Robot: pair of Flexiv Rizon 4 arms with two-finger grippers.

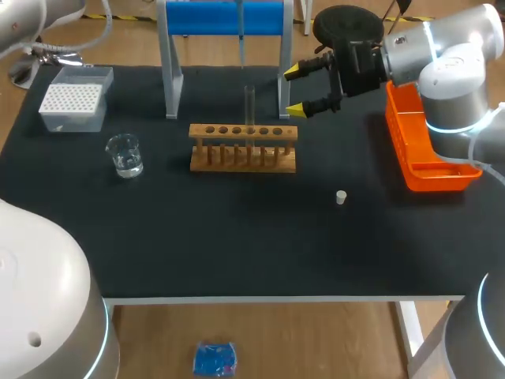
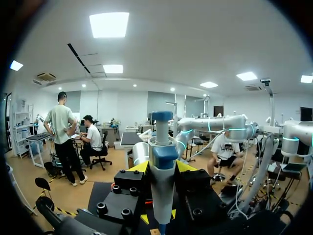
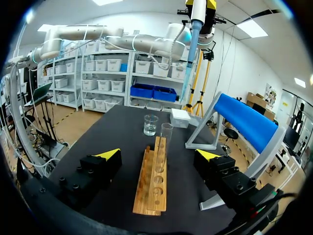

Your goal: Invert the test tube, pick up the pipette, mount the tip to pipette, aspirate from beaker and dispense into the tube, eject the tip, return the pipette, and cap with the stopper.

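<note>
Closest to the lens, a white-and-blue pipette (image 2: 161,166) is gripped by the left jaws, which are clenched on its body from both sides. The black tabletop (image 1: 237,245) is spread beneath everything else. At 12 o'clock from its centre a grey-legged stand with a blue cylindrical bar (image 1: 221,17) is set, and an orange plastic tray (image 1: 418,158) is placed at 3 o'clock. The right jaws are held released, yellow tips well apart, at 1 o'clock of a wooden rack (image 1: 243,150). A clear box of white pipette tips (image 1: 72,99) is seen at 10 o'clock of the rack and a clear glass beaker (image 1: 125,154) at 9 o'clock. A clear glass test tube (image 1: 249,106) is stood upright in the rack. A small white stopper (image 1: 341,197) is seen lying at 4 o'clock, apart from the rack.
</note>
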